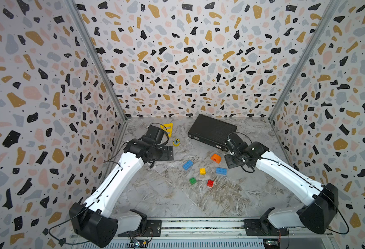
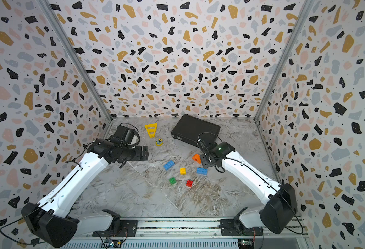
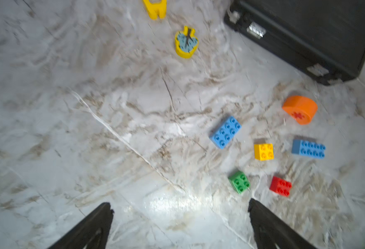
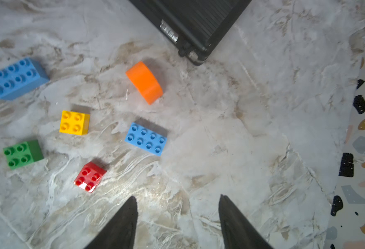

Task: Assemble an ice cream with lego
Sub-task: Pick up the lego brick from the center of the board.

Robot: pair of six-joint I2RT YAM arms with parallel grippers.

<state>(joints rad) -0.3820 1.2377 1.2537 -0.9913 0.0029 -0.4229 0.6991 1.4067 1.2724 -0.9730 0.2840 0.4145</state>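
While both grippers hang above the marbled table [image 1: 155,194] with nothing between their fingers, the right gripper [image 4: 177,199] shows its jaws parted and the left gripper [image 3: 180,207] shows them spread wide. Nearest the right gripper's tips lie the red brick [image 4: 90,176] and the near blue brick [image 4: 146,139]. Past those sit the yellow brick [image 4: 74,122], the green brick [image 4: 23,154] and the orange dome [image 4: 144,82]; blur leaves it unclear whether the dome stands upright or leans. Farthest off is the far blue brick [image 4: 15,78]. All six pieces lie loose and apart, none stacked. Beyond the dome rests a black case [image 4: 198,19]. Ahead of the left gripper, past the bricks, lie a small yellow round piece [image 3: 186,44] and a yellow slotted triangle [image 1: 167,129].
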